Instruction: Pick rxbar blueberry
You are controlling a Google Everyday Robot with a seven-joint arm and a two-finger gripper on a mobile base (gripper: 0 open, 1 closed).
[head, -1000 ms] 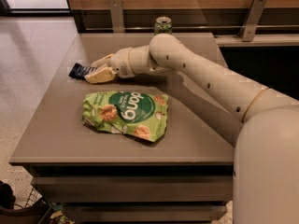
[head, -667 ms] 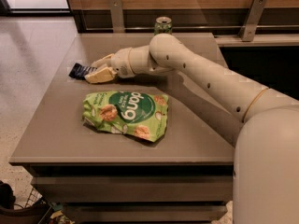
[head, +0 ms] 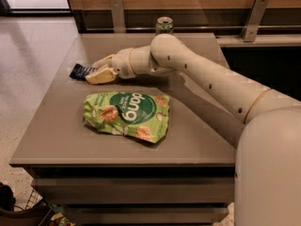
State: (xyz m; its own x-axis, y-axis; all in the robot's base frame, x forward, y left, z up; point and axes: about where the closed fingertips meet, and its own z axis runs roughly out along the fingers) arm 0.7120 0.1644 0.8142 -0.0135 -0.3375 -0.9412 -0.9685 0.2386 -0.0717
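Observation:
The rxbar blueberry (head: pixel 78 71), a small flat dark navy bar with white text, lies on the grey table (head: pixel 56 126) near its left edge. My gripper (head: pixel 92 71) reaches in from the right and lies low over the table at the bar's right end. Its two pale fingers (head: pixel 100 76) are spread, one on the near side and one on the far side of the bar's end. The bar's right end is hidden between them. The bar rests on the table.
A large green "dang" chip bag (head: pixel 126 115) lies flat in the middle of the table, just in front of the gripper. A green drink can (head: pixel 164 25) stands at the table's back edge behind my arm. A wooden wall with metal brackets runs behind.

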